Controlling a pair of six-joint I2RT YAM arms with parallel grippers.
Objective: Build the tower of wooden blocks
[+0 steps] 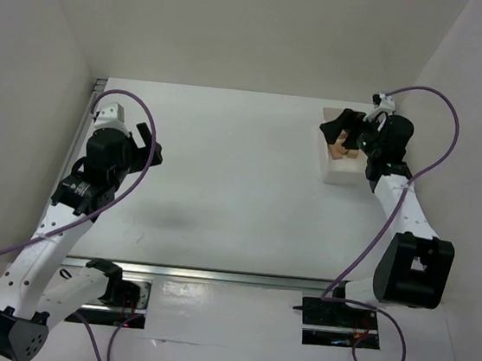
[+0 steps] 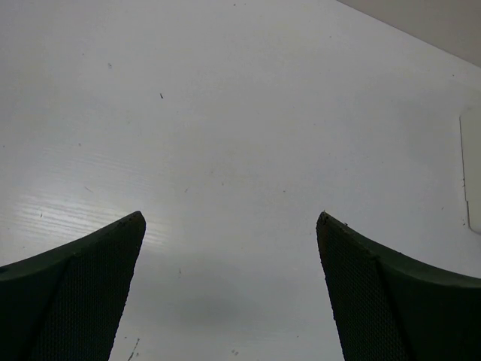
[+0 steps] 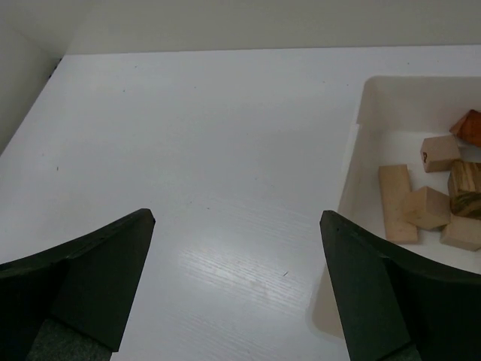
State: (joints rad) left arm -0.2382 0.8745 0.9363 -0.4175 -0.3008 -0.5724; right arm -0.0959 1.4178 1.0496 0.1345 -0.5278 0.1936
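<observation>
No stacked tower shows. Several loose wooden blocks point(image 3: 428, 207), light tan and one reddish-brown point(image 3: 470, 126), lie in the white tray point(image 3: 352, 154) at the back right of the table. In the top view the blocks point(image 1: 342, 147) are partly hidden by the right arm. My right gripper point(image 3: 237, 218) is open and empty, above the bare table just left of the tray's near wall; in the top view it point(image 1: 334, 124) is at the tray's far left corner. My left gripper point(image 2: 231, 218) is open and empty over the bare table at the left point(image 1: 150, 146).
The tray's rim point(image 1: 337, 176) stands on the table at the back right; its corner shows at the right edge of the left wrist view point(image 2: 472, 173). White walls enclose the table on the left, back and right. A metal rail point(image 1: 230, 277) runs along the near edge.
</observation>
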